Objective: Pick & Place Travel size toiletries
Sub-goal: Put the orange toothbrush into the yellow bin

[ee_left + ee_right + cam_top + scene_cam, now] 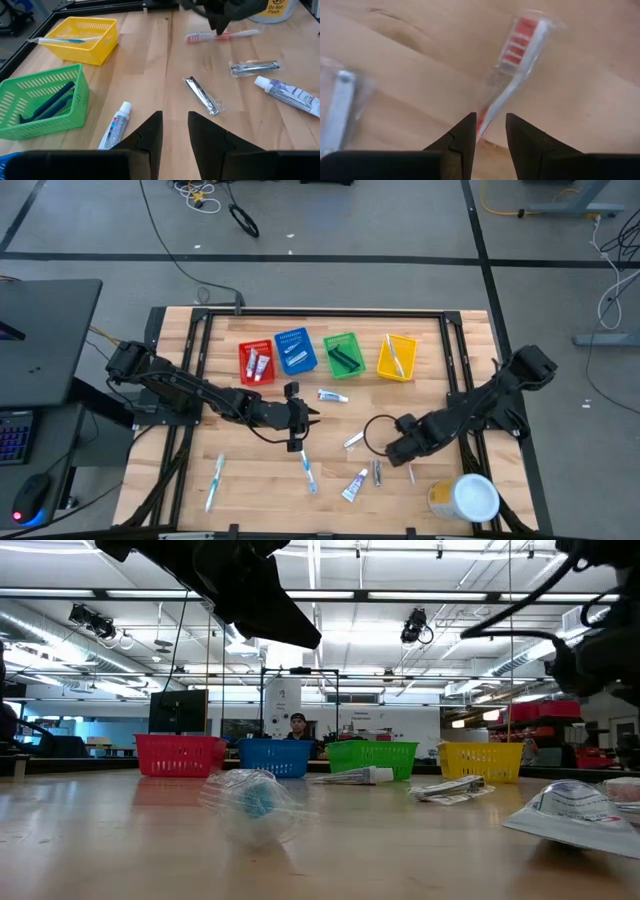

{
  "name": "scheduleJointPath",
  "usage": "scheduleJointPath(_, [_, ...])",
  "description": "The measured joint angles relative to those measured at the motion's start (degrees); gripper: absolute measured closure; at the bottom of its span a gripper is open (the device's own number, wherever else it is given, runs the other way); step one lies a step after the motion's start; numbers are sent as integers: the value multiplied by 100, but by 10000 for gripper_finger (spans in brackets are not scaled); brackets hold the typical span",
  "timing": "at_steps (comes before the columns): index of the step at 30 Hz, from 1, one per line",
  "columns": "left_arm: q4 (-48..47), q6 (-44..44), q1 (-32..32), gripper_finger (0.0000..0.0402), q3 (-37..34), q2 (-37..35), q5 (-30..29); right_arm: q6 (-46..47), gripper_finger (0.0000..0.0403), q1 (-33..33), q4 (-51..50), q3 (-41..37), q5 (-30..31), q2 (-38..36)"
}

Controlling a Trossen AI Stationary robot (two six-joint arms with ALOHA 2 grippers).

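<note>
Blue razors in green bin

Item: we record one wooden slatted table with a black frame. Along its far side we count four bins in a row: red bin, blue bin, green bin, yellow bin. Loose on the wood we list a toothpaste tube near the green bin, a second toothpaste tube, two wrapped nail clippers, a red toothbrush, two blue toothbrushes, and a white-lidded yellow tub at the near right corner.
</note>
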Motion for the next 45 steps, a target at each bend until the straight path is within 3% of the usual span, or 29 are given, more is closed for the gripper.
scheduleJointPath(10, [0, 62, 0, 301, 0, 1, -2, -328, 292, -21, 248, 18, 115, 528])
scheduleJointPath(21, [7, 62, 0, 301, 0, 1, -4, -1105, 372, -232, 175, -5, 66, 448])
scheduleJointPath(29, [32, 64, 0, 301, -2, 1, -8, -1898, 375, -604, 36, 256, 1653, -405])
scheduleJointPath(38, [31, 82, 0, 301, -2, 1, -15, -3649, 376, -1961, -290, 490, 5079, -1568])
scheduleJointPath(41, [43, 82, 0, 301, -2, 1, -14, -4071, 376, -2630, -219, 490, 5453, -1663])
scheduleJointPath(45, [44, 82, 0, 301, -2, 1, -24, -4732, 376, -3509, 480, 283, 5434, -1565])
